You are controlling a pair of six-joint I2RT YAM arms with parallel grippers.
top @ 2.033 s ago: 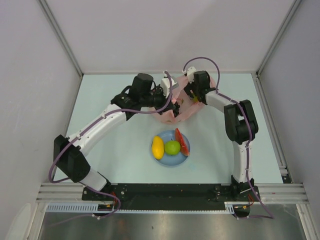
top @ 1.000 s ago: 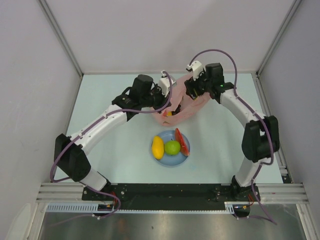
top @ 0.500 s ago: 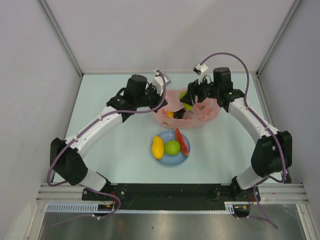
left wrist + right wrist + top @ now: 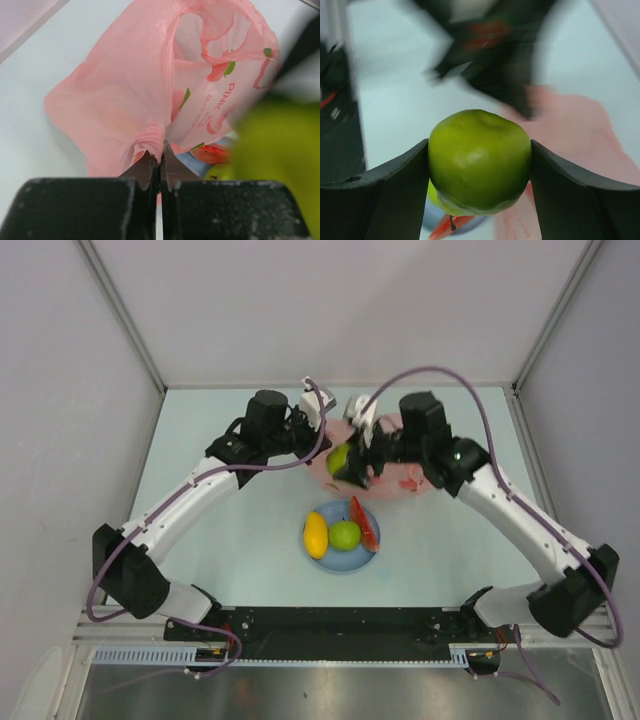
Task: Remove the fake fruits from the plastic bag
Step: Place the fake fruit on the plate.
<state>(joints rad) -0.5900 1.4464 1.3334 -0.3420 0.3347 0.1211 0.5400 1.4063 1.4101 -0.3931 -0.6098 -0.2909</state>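
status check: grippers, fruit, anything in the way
Left gripper shut on plastic bag edge. Right gripper shut on green apple, held out of the bag. Blue plate holds three fruits; little free room.

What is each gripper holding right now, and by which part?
The right gripper clamps a green apple across its sides. The left gripper pinches a bunched fold of the pink bag.
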